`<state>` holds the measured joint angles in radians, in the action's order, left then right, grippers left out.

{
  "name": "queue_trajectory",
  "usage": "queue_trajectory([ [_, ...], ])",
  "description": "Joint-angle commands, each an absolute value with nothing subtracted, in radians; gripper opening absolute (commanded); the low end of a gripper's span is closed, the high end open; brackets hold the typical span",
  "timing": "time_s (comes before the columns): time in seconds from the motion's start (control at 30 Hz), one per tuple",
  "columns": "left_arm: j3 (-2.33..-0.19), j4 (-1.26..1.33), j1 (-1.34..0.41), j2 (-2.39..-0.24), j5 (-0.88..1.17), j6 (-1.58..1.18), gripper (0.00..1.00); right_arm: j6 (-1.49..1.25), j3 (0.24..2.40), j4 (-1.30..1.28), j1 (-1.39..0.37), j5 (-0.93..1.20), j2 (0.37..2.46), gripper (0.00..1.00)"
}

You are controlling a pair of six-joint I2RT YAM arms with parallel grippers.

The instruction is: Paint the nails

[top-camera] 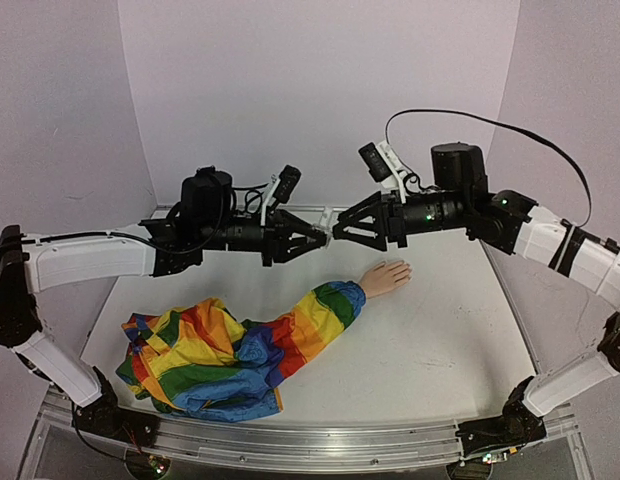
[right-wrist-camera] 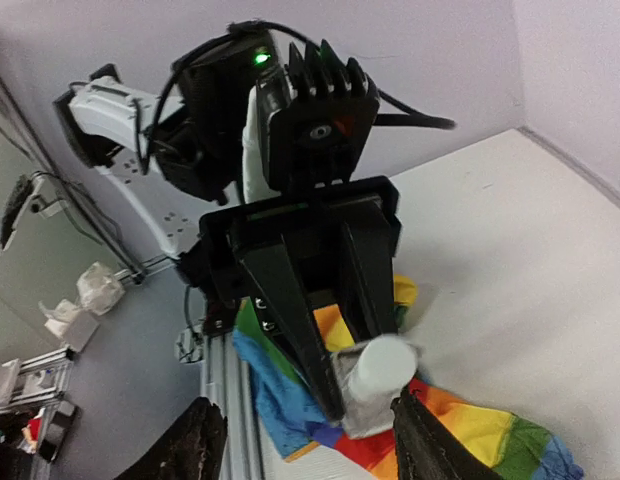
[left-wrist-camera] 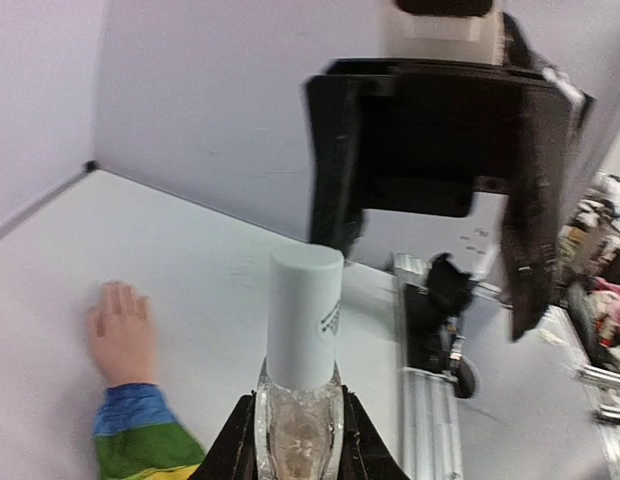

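Above and just behind the mannequin hand (top-camera: 386,276), the left jaws clamp a small clear bottle (left-wrist-camera: 300,425), its white cap (left-wrist-camera: 305,315) pointing outward; the right jaws face that cap, spread wide, gripping nothing. That hand lies flat on the worktop (top-camera: 440,340), its nails (top-camera: 403,268) too small to make out, the striped sleeve (top-camera: 290,335) trailing leftward from it

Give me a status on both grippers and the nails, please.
Left gripper shut on the bottle, held aloft. Right gripper open, fingers flanking its white cap. Nails on the mannequin hand apart from both grippers. Cap not yet off.
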<state>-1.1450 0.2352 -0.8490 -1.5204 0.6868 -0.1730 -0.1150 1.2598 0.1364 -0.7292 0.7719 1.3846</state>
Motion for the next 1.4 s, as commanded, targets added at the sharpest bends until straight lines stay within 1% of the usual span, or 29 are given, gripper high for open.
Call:
queue_trajectory([
  [0.0,-1.12,0.281,-0.867,-1.45,0.24,-0.079,0.0,-0.209,1.256,0.147,-0.741,0.54,1.312,0.68],
  [0.1,-1.113,0.278,-0.931,-1.444,0.085,-0.007,0.0,-0.274,1.259,0.146,-0.741,0.53,1.331,0.74],
  [0.2,-1.123,0.277,-0.973,-1.456,0.01,0.066,0.0,-0.341,1.266,0.147,-0.741,0.507,1.353,0.75],
  [0.3,-1.136,0.272,-0.985,-1.48,0.009,0.075,0.0,-0.418,1.271,0.188,-0.742,0.5,1.378,0.65],
  [0.43,-1.15,0.27,-0.989,-1.497,0.011,0.06,0.0,-0.474,1.288,0.225,-0.742,0.501,1.411,0.5],
  [0.5,-1.154,0.27,-0.991,-1.499,0.014,0.056,0.0,-0.49,1.284,0.235,-0.742,0.48,1.419,0.44],
  [0.63,-1.159,0.268,-0.994,-1.503,0.031,0.052,0.0,-0.506,1.288,0.253,-0.743,0.49,1.446,0.39],
  [0.93,-1.167,0.261,-0.997,-1.51,0.049,0.044,0.0,-0.511,1.321,0.279,-0.745,0.513,1.494,0.39],
  [0.97,-1.17,0.259,-0.997,-1.511,0.054,0.044,0.0,-0.51,1.325,0.28,-0.744,0.518,1.5,0.36],
  [1.13,-1.183,0.243,-0.997,-1.513,0.097,0.038,0.0,-0.479,1.333,0.282,-0.744,0.547,1.514,0.17],
  [1.2,-1.19,0.228,-0.996,-1.513,0.13,0.036,0.0,-0.435,1.327,0.282,-0.744,0.6,1.511,0.08],
  [1.27,-1.194,0.215,-0.987,-1.507,0.189,0.028,0.0,-0.352,1.32,0.281,-0.743,0.729,1.507,0.04],
  [1.3,-1.193,0.213,-0.97,-1.502,0.264,0.013,0.0,-0.298,1.313,0.278,-0.743,0.843,1.506,0.01],
  [1.37,-1.208,0.215,-0.904,-1.506,0.604,-0.077,0.0,-0.182,1.291,0.267,-0.742,1.152,1.51,0.0],
])
